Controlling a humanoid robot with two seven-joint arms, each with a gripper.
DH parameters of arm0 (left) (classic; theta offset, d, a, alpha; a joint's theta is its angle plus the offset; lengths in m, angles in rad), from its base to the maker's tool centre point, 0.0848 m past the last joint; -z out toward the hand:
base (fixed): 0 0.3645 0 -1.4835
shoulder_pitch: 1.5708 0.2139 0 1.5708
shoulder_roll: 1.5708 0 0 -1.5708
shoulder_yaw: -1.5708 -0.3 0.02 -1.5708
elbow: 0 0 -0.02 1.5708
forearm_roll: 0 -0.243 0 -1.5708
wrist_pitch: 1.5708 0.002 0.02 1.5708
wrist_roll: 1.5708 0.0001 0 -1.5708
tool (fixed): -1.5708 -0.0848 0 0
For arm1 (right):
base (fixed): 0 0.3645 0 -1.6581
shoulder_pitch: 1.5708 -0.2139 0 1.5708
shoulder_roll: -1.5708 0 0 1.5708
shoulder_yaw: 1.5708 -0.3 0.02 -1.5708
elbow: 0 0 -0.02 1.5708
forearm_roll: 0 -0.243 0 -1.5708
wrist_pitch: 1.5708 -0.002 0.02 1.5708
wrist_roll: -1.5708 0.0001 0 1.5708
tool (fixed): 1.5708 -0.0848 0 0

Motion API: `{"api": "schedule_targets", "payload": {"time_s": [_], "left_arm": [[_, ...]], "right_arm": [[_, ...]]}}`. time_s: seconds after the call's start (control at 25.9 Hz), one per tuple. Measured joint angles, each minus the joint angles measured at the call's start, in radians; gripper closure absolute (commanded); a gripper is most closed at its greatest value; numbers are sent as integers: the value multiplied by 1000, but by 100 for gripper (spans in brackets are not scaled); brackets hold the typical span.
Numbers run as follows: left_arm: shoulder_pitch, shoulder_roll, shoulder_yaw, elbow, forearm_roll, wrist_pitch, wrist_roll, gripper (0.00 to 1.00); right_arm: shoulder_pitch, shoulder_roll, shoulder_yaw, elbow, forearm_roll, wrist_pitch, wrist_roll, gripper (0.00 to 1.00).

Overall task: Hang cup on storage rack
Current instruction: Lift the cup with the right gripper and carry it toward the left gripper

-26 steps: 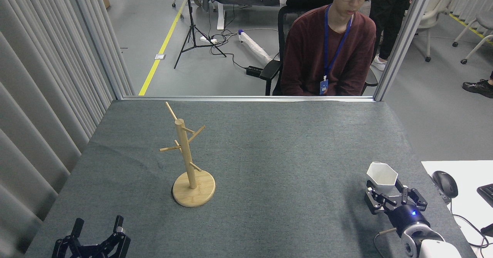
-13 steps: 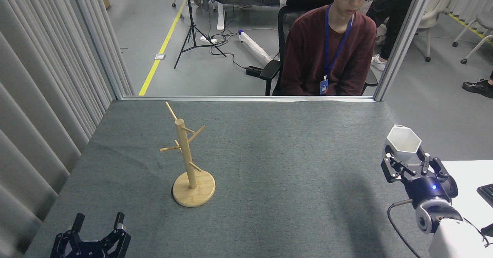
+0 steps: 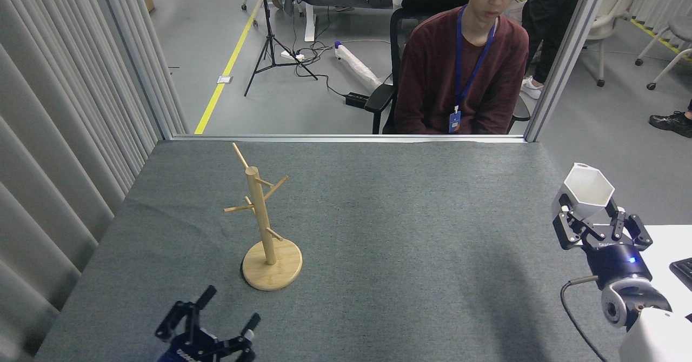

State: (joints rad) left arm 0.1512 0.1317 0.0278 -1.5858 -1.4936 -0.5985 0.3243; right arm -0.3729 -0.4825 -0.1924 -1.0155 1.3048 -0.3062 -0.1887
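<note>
Cup (image 3: 588,192) in right tool (image 3: 593,219) — aloft

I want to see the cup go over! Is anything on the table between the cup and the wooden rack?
No. In the head view, only bare grey table lies between the cup and rack.

This looks like a robot lab or test room. Far past the right gripper (image 3: 593,217), a person (image 3: 465,65) with a badge on a blue strap sits in an office chair (image 3: 381,98) watching. Beyond the left gripper (image 3: 227,310) stand a tripod (image 3: 273,38), floor cables (image 3: 316,54) and a yellow floor line (image 3: 227,62).
</note>
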Motion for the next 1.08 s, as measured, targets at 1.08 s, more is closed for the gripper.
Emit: {"api": "schedule_targets", "payload": {"time_s": [1.08], "left_arm": [[-189, -168, -387, 183, -286, 1, -66, 1]], "right_arm": [[464, 380, 97, -583, 9, -184, 3, 58]]}}
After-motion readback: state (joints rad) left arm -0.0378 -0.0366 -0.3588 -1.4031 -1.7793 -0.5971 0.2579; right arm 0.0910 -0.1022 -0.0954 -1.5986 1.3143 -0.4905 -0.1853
